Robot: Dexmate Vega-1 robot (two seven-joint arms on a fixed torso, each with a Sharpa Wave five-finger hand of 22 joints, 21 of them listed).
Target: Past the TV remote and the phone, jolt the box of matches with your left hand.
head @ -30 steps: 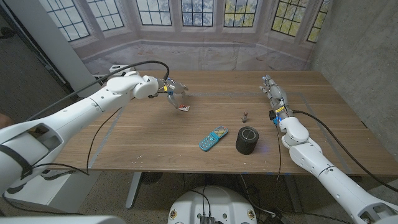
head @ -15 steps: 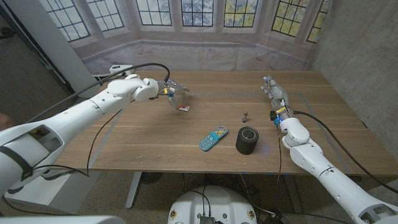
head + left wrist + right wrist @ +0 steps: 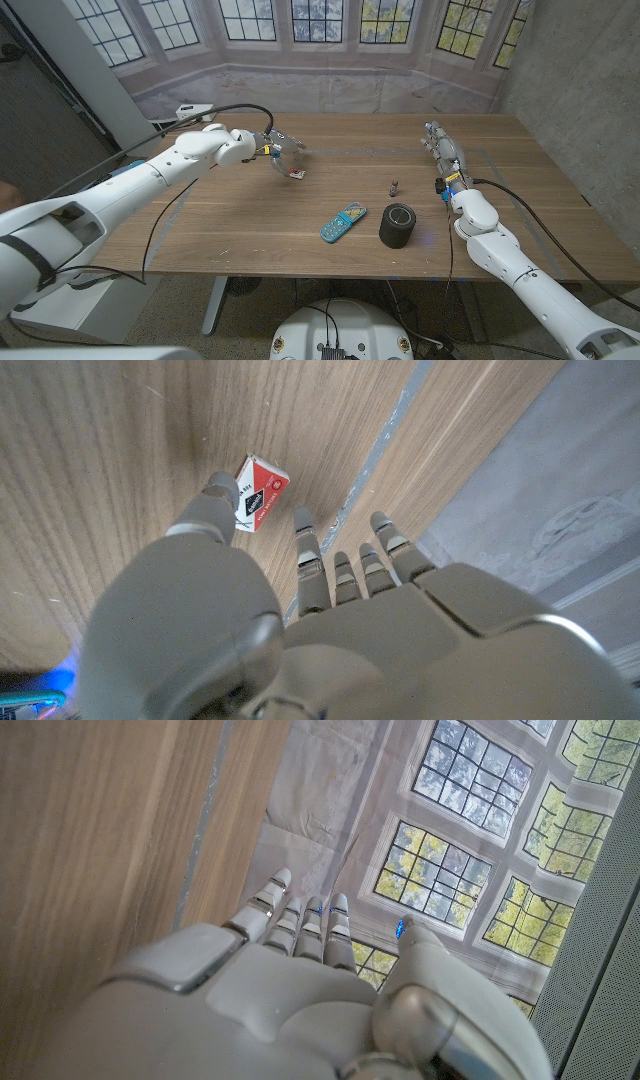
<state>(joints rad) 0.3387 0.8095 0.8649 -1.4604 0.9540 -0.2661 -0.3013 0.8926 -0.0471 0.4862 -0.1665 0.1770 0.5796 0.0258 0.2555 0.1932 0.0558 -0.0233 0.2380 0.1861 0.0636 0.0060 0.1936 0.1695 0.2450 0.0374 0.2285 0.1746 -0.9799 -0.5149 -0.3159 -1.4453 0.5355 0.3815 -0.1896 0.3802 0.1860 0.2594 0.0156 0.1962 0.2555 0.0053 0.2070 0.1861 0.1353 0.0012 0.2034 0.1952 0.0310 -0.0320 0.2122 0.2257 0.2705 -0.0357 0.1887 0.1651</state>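
A small red and white box of matches (image 3: 296,173) lies on the wooden table (image 3: 240,230), left of the middle. My left hand (image 3: 281,146) hovers just behind and to the left of it, fingers spread and holding nothing. In the left wrist view the thumb tip (image 3: 219,489) is right at the edge of the box of matches (image 3: 260,494); I cannot tell whether they touch. A blue phone-like handset (image 3: 343,222) lies nearer the front edge. My right hand (image 3: 441,147) is at the right side of the table, fingers straight and empty.
A black cylinder (image 3: 400,225) stands right of the handset, with a small dark figurine (image 3: 394,186) behind it. A taped line (image 3: 372,445) runs across the wood beyond the box. Bare wood spreads left of the box and along the far edge.
My left hand has barely moved. The box and the right arm have not moved.
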